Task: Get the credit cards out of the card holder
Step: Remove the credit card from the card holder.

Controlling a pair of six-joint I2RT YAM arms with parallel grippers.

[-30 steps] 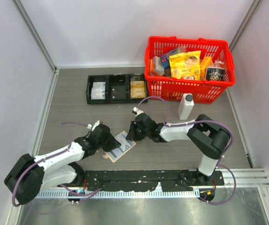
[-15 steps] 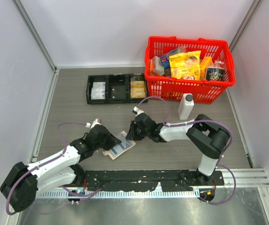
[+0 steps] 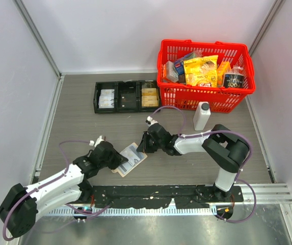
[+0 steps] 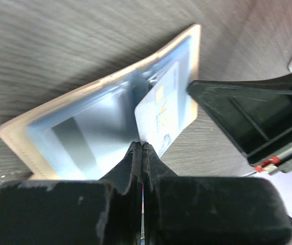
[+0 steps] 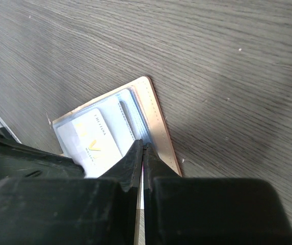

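Note:
The tan card holder [image 3: 133,156] lies open on the table, pale blue-grey inside up. In the left wrist view a white credit card [image 4: 163,115] with gold marks sticks partly out of the card holder's [image 4: 84,127] pocket. My left gripper [image 4: 142,146] is shut on the card's near corner. In the top view the left gripper [image 3: 119,159] is at the holder's near-left side and the right gripper [image 3: 142,148] at its far-right edge. In the right wrist view my right gripper [image 5: 143,148] is shut against the holder's blue inside, next to the tan edge [image 5: 161,132], beside the white card [image 5: 92,143].
A black three-compartment tray [image 3: 127,96] stands at the back. A red basket [image 3: 207,100] full of packets is at the back right, with a white bottle [image 3: 202,116] in front of it. Grey walls close both sides.
My left arm has drawn back a little toward the near left, and its gripper has closed. The right gripper has stayed at the holder's edge.

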